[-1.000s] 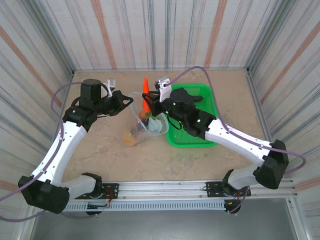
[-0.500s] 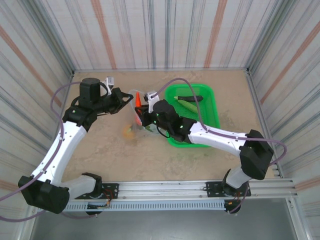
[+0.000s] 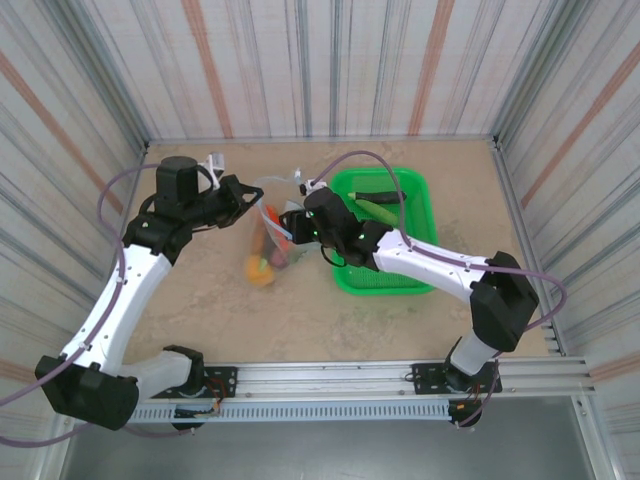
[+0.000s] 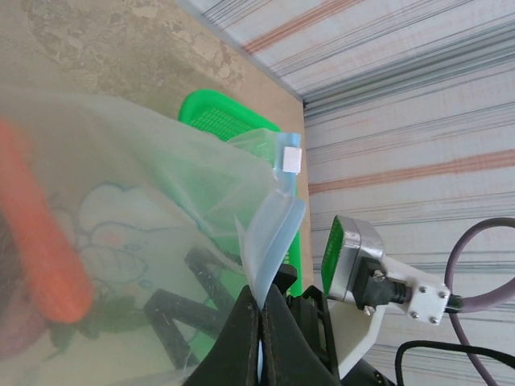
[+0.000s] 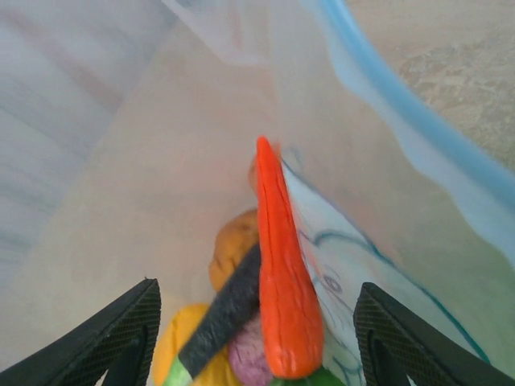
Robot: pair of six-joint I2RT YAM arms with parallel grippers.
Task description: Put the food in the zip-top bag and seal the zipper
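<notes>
Top external view: the zip-top bag (image 3: 268, 240) lies on the worktop (image 3: 200, 300) just left of the green basket (image 3: 424, 205), its mouth raised toward the far side. The left end effector (image 3: 243, 200) is at the bag's upper left edge. The right end effector (image 3: 290, 228) sits at the bag mouth. An orange-yellow piece (image 3: 262, 272) rests at the near end of the bag. A green vegetable piece (image 3: 381, 211) lies in the basket. Left wrist view: the left end effector (image 4: 259, 299) has its fingers (image 4: 241, 338) pressed together, clamped on the pale blue edge of the zip-top bag (image 4: 161, 209). The zipper (image 4: 273, 233) rises from this grip to a small white slider tab (image 4: 291, 160). The orange carrot piece (image 4: 40, 241) shows through the plastic, with the green basket (image 4: 216, 121) behind the bag. Right wrist view: the right end effector (image 5: 257, 285) is inside the bag with its fingers (image 5: 121, 338) wide apart and gripping nothing. The carrot piece (image 5: 282, 297) lies between them, clear of both. It rests on a dark eggplant-like piece (image 5: 221, 318), a purple piece (image 5: 249, 358), a yellow piece (image 5: 189, 342) and a tan-orange piece (image 5: 233, 245). The zipper (image 5: 402, 121) runs along the bag's upper right edge.
</notes>
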